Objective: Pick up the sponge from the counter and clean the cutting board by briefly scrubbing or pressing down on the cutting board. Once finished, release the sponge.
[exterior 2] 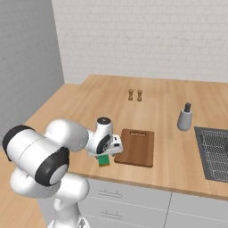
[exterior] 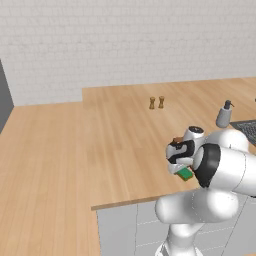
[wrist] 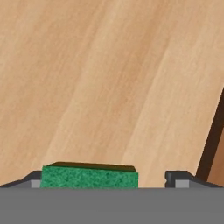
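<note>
Hovering low: hand (wrist: 107, 177) | fingers spread | straddling sponge (wrist: 89, 176) on counter (wrist: 109, 78)

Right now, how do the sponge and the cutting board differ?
The sponge is bright green; the cutting board is dark reddish-brown wood. The sponge is a small block, the cutting board a thin slab several times larger. The sponge sits between the open gripper's fingertips; the cutting board lies untouched beside it. Both are rectangular and rest flat on the counter.
</note>
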Motion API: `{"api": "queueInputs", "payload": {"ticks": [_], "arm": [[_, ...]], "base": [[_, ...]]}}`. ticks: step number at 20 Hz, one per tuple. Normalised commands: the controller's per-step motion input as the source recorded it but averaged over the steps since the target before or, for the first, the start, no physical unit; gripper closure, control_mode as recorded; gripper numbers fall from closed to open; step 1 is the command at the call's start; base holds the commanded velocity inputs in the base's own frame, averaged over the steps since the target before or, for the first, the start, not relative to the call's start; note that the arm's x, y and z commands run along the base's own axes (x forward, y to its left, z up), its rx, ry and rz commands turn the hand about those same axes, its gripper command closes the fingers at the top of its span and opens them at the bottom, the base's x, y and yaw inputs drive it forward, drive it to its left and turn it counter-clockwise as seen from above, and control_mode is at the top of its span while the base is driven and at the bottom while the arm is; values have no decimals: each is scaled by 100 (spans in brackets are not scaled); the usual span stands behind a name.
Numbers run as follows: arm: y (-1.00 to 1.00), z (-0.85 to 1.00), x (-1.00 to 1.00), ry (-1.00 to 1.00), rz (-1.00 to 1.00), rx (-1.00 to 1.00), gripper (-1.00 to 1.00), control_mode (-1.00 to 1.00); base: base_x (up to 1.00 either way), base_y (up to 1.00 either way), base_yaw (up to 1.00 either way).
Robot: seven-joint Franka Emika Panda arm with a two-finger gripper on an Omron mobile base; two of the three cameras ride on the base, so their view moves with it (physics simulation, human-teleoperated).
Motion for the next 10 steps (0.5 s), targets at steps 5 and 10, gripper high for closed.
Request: {"api": "queueInputs", "payload": {"ticks": [5, 10], "arm": [[0, -42, -9, 1, 0, 0, -100, -100], [0, -58, -18, 8, 0, 0, -100, -100]], "base": [[0, 0, 0], [0, 0, 0]]}}
